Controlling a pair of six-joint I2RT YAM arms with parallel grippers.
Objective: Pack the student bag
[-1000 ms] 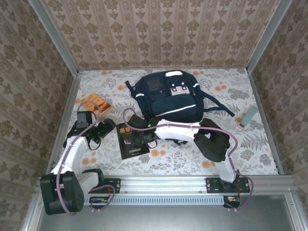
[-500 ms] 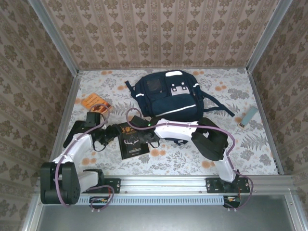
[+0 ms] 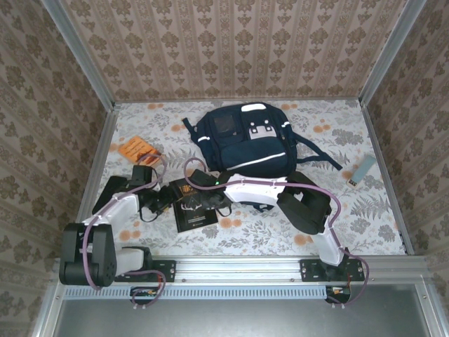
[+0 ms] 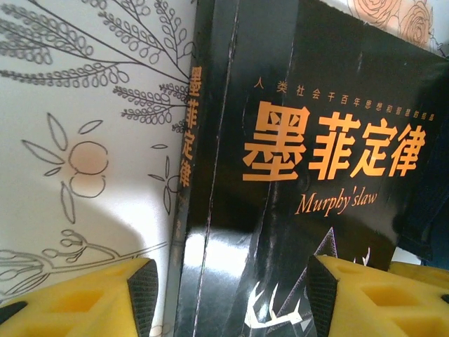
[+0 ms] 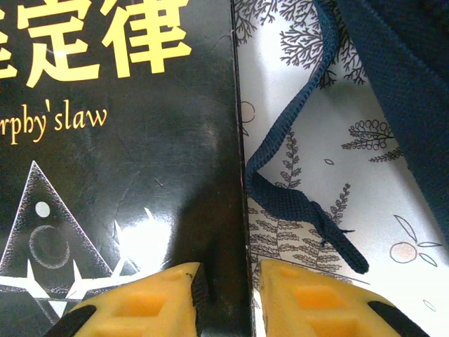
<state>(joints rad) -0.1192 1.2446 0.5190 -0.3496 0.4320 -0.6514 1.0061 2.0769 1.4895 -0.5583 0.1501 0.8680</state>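
Note:
The student bag (image 3: 242,144), a navy backpack with white stripes, lies at the back middle of the table. In front of it a black book (image 3: 192,204) with orange lettering lies flat. My left gripper (image 3: 164,200) is at the book's left side. In the left wrist view this gripper (image 4: 231,293) is open, one finger over the cloth and the other over the cover, the spine (image 4: 188,175) between them. My right gripper (image 3: 210,201) is at the book's right side. The right wrist view shows it (image 5: 228,295) narrowly open astride the book's right edge (image 5: 235,182).
A loose navy strap (image 5: 295,203) of the bag lies just right of the book's edge. An orange item (image 3: 137,149) lies at the left, and a blue-grey item (image 3: 363,170) at the right. The table has a floral cloth (image 3: 365,210) and patterned walls on three sides.
My left gripper has edged slightly right beside the book's spine. My right gripper's jaws have closed in around the book's right edge.

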